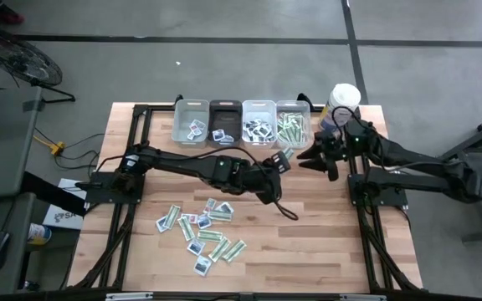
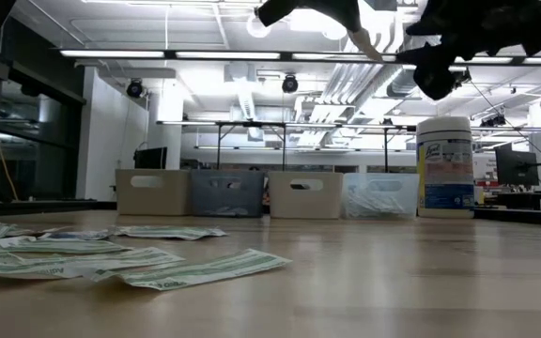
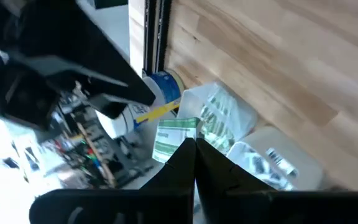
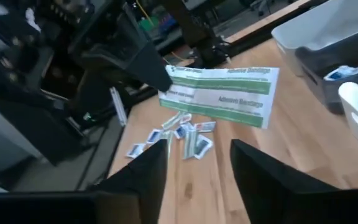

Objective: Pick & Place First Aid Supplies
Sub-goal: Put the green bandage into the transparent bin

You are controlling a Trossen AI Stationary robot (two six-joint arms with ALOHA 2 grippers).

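Two grippers meet above the table's far half, near the row of bins. Left gripper (image 1: 281, 161) has its fingers pinched together on a green-and-white packet (image 4: 219, 94), held up in the air in front of the clear bin (image 1: 293, 124) that already holds similar green strips; in the right wrist view the packet's printing reads "Adhesive Bandage". Right gripper (image 1: 323, 160) hangs just beside it with its fingers (image 4: 145, 171) spread apart and nothing between them (the packet sits beyond them, not touching). Behind it stands the white canister (image 1: 344, 102) at the table corner. Loose packets (image 1: 203, 232) lie scattered on the wooden table (image 1: 325, 242) nearer the front, well apart from both grippers.
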